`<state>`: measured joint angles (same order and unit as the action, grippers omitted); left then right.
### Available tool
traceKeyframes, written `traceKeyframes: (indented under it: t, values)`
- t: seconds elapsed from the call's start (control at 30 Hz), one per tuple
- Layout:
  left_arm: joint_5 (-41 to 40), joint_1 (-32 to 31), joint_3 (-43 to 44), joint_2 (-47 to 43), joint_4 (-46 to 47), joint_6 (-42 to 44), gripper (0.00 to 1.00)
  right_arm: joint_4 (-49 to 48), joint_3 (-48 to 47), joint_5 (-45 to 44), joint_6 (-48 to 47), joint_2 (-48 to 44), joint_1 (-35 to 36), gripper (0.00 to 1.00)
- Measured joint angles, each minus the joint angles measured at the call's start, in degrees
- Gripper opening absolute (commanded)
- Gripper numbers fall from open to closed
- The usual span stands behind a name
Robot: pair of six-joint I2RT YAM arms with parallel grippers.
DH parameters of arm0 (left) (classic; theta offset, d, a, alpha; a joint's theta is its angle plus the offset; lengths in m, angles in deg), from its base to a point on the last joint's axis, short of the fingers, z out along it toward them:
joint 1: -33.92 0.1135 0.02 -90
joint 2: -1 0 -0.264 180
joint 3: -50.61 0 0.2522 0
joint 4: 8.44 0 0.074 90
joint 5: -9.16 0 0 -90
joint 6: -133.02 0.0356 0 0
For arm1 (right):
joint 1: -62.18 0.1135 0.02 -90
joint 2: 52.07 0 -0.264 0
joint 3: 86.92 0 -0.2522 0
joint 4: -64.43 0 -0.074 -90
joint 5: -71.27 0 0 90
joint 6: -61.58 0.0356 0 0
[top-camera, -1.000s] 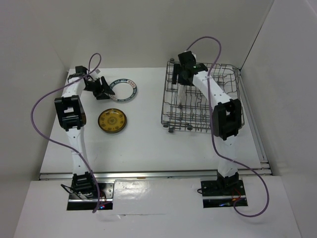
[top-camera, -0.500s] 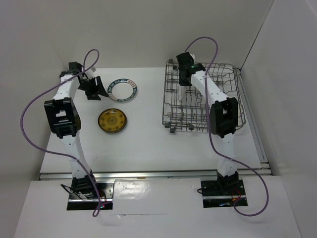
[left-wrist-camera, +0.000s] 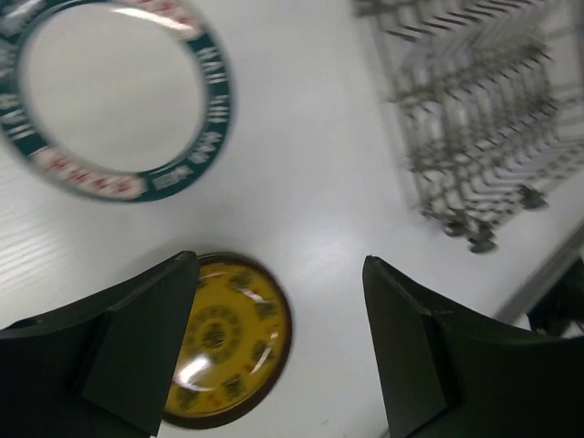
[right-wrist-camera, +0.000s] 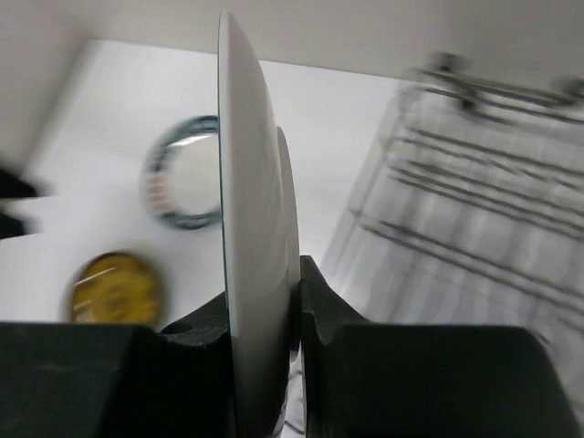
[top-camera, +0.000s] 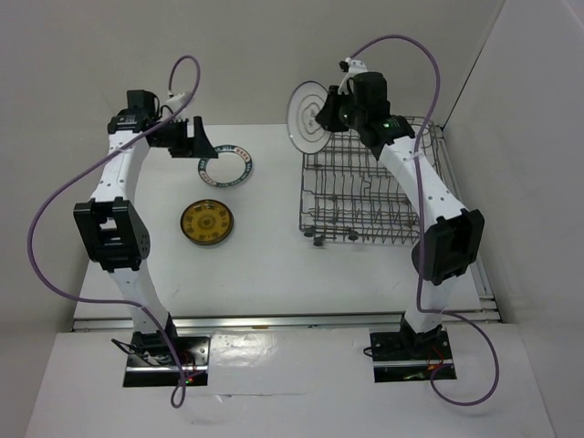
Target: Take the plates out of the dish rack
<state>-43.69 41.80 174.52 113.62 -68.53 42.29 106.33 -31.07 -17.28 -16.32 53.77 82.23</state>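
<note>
Hanging upright in the air above the far left corner of the dish rack (top-camera: pixel 374 196), the white plate (top-camera: pixel 308 114) with its dark centre motif is pinched at the rim by the right gripper (top-camera: pixel 330 114), clamped tight on both faces. Left of the rack, two more plates lie flat on the table (top-camera: pixel 274 265): a teal-rimmed plate (top-camera: pixel 225 166) farther back and an ochre-yellow plate (top-camera: pixel 207 223) nearer, just apart. Over them hovers the left gripper (top-camera: pixel 196 141), jaws spread wide, holding nothing.
</note>
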Motion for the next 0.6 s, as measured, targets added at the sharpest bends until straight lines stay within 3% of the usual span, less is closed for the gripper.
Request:
traceKeyframes:
  t: [0.1, 0.23, 0.4, 0.47, 0.53, 0.6]
  values:
    - [6.86, -4.0, 0.0, -1.42, -0.2, 2.19, 0.87, -10.51, 4.26, 19.04, 3.76, -0.72, -0.44, 0.0]
    - [11.23, -8.55, 0.0, -2.03, -0.07, 2.58, 0.87, -19.47, 4.83, 35.8, 8.22, 6.73, 1.51, 0.0]
    - [11.39, -8.9, 0.0, -1.46, -1.55, 3.28, 0.83, -22.21, 5.81, 44.28, 11.34, 15.67, 5.16, 0.0]
    - [11.54, -8.92, 0.0, -0.83, -2.38, 3.61, 0.74, -23.5, 6.99, 46.8, 12.98, 17.09, 6.34, 0.0]
    - [11.61, -8.94, -0.04, -0.13, -3.39, 3.98, 0.59, -24.92, 7.8, 48.17, 14.16, 17.35, 6.93, 0.0]
    - [11.82, -9.14, -0.57, 0.28, -4.7, 4.94, 0.59, -26.18, 8.02, 48.87, 14.97, 17.35, 6.93, 0.0]
